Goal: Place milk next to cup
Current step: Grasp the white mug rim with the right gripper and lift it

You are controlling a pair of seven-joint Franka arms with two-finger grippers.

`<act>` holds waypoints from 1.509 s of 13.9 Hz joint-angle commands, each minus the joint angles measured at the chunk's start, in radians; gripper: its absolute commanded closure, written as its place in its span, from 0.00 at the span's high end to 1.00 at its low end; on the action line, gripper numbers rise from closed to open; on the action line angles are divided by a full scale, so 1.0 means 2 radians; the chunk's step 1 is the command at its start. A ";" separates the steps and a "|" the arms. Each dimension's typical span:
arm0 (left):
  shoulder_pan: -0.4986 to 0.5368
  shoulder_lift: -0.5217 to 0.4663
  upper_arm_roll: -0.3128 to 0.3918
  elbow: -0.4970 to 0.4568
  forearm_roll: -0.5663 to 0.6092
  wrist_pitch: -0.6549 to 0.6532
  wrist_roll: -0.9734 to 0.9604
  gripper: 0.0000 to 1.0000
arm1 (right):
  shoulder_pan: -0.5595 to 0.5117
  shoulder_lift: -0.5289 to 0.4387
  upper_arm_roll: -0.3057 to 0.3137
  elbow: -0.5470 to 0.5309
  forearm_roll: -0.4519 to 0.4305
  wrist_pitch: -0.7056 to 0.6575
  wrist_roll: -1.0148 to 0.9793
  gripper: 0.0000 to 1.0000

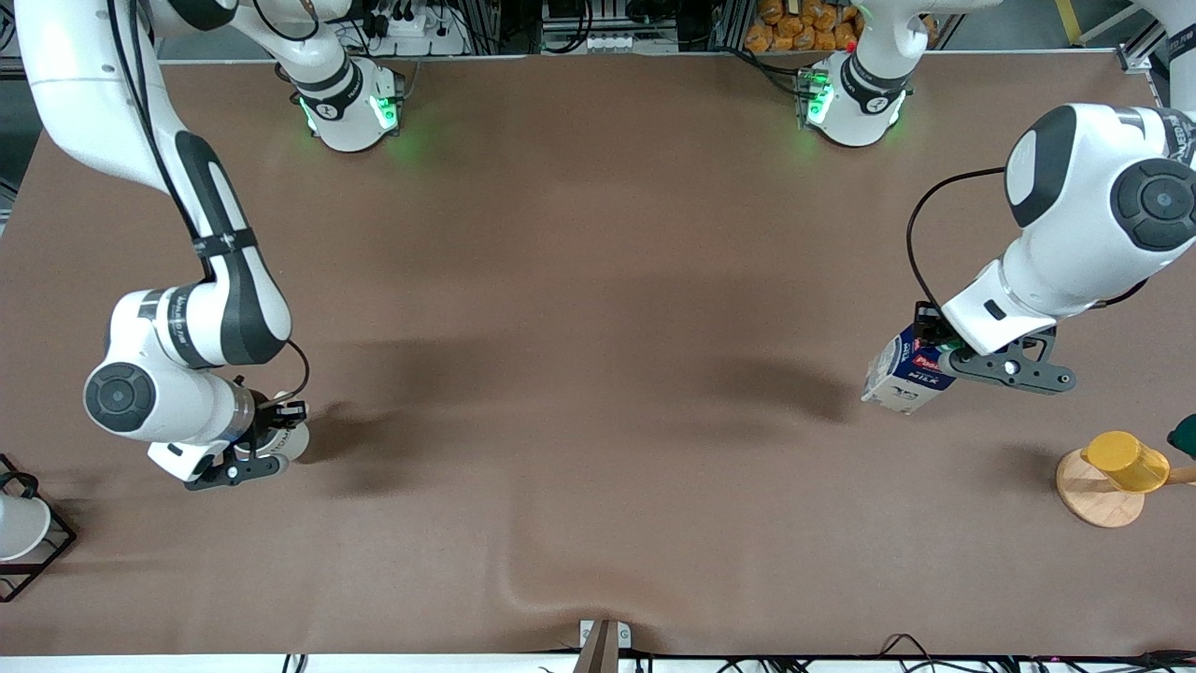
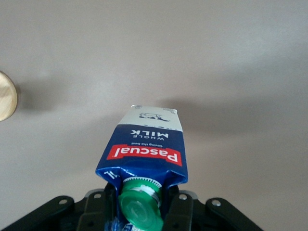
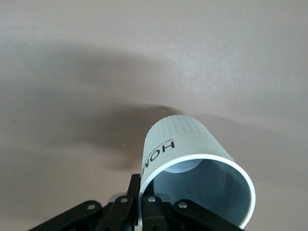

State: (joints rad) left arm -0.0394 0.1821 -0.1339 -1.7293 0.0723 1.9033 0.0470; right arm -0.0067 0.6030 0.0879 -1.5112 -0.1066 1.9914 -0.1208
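Observation:
The milk [image 1: 906, 374] is a dark blue and white carton with a red band and a green cap. My left gripper [image 1: 942, 359] is shut on its top and holds it tilted in the air over the left arm's end of the table. In the left wrist view, fingers [image 2: 179, 209] flank the gable and cap of the milk [image 2: 147, 144], inside the left gripper [image 2: 139, 208]. The cup [image 1: 286, 441] is a cream-white mug with dark lettering. My right gripper [image 1: 265, 441] is shut on its rim at the right arm's end. The right wrist view shows the cup [image 3: 185, 142] tilted, its rim pinched by the right gripper [image 3: 144, 202].
A yellow cup [image 1: 1126, 460] hangs on a wooden mug stand with a round base near the left arm's end; the base's edge shows in the left wrist view [image 2: 6, 96]. A plain white cup [image 1: 19, 525] sits in a black wire rack [image 1: 47, 551] at the right arm's end.

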 commanded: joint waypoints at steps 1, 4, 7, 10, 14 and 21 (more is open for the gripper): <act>-0.008 0.000 -0.001 0.010 -0.009 -0.016 -0.015 0.21 | 0.007 -0.010 0.006 0.043 -0.010 -0.049 -0.043 0.00; -0.013 0.000 -0.001 0.010 -0.015 -0.020 -0.034 0.21 | 0.031 -0.009 0.008 0.114 -0.006 -0.139 -0.091 0.00; -0.018 0.000 -0.001 0.012 -0.030 -0.022 -0.043 0.21 | 0.039 -0.013 0.038 0.152 -0.005 -0.171 -0.153 0.00; -0.017 -0.001 -0.001 0.012 -0.030 -0.024 -0.043 0.22 | 0.045 -0.005 0.091 0.160 -0.007 -0.123 -0.223 0.00; -0.031 -0.001 -0.001 0.022 -0.030 -0.034 -0.069 0.22 | 0.084 0.028 0.093 0.159 -0.007 -0.050 -0.337 0.00; -0.053 -0.002 -0.005 0.026 -0.031 -0.052 -0.115 0.22 | 0.190 0.092 0.092 0.159 -0.010 0.053 -0.450 0.00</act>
State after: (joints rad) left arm -0.1479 0.1826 -0.1394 -1.6991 0.0297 1.8374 -0.1698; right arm 0.3283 0.7573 0.2727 -1.2174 -0.1073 2.0587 -0.9528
